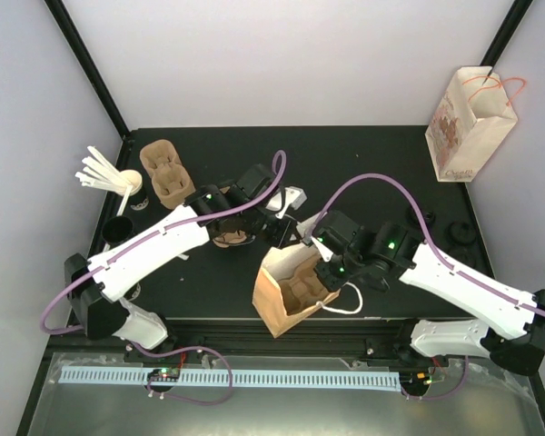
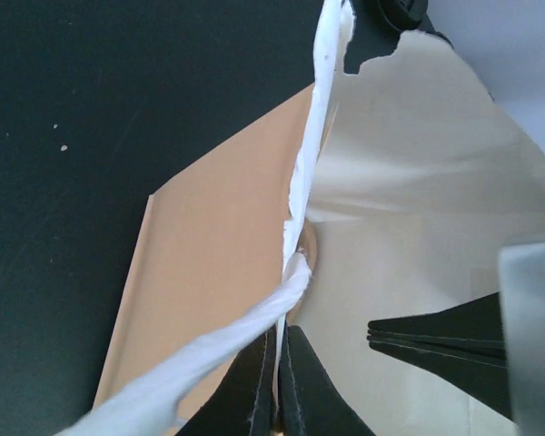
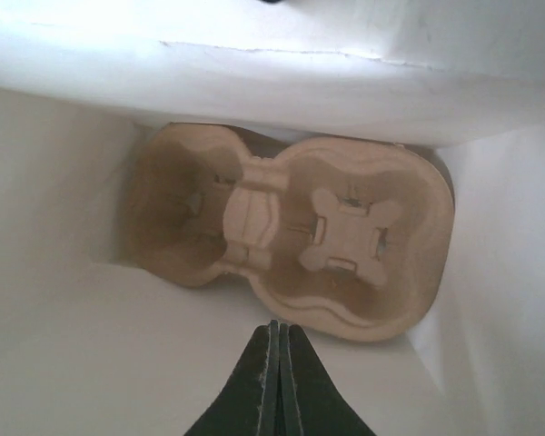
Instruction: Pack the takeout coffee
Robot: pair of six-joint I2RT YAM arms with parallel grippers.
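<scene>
Broadly, table: black table top (image 1: pixel 363 163); the work sits at its near middle.
Brown bag: tall brown paper bag with white handles (image 1: pixel 271 300), near middle, mouth open upward, pale lining showing.
Second bag: printed cream paper bag with orange handles (image 1: pixel 468 127), far right corner, well apart from both arms.
Carrier: moulded tan pulp two-cup carrier (image 3: pixel 345 236), flat on the brown bag's floor; both wells empty.
Spare carriers: stack of the same tan pulp (image 1: pixel 166 173), far left.
Left gripper: (image 2: pixel 279 350) jaws pressed together on the brown bag's far rim, just where a twisted white paper handle (image 2: pixel 209 363) is rooted; it props the mouth open.
Right gripper: (image 3: pixel 274 331) down inside the bag, fingers fully closed with nothing between them, tips just over the carrier's near edge; contact cannot be told.
Cup: the small tapered cream paper cup is not in the bag. From above I cannot place it for certain; a pale round rim (image 1: pixel 130 184) at the foot of the white plastic stirrers (image 1: pixel 98 170), far left, may be it.
Step, my reading: carrier seated, cup next.
Doing it well: hold the left pinch steady so the mouth does not sag; draw the right arm straight up, clear of the near handle loop; carry the cup upright and lower it plumb into one well until it seats, without nudging the carrier askew.
</scene>
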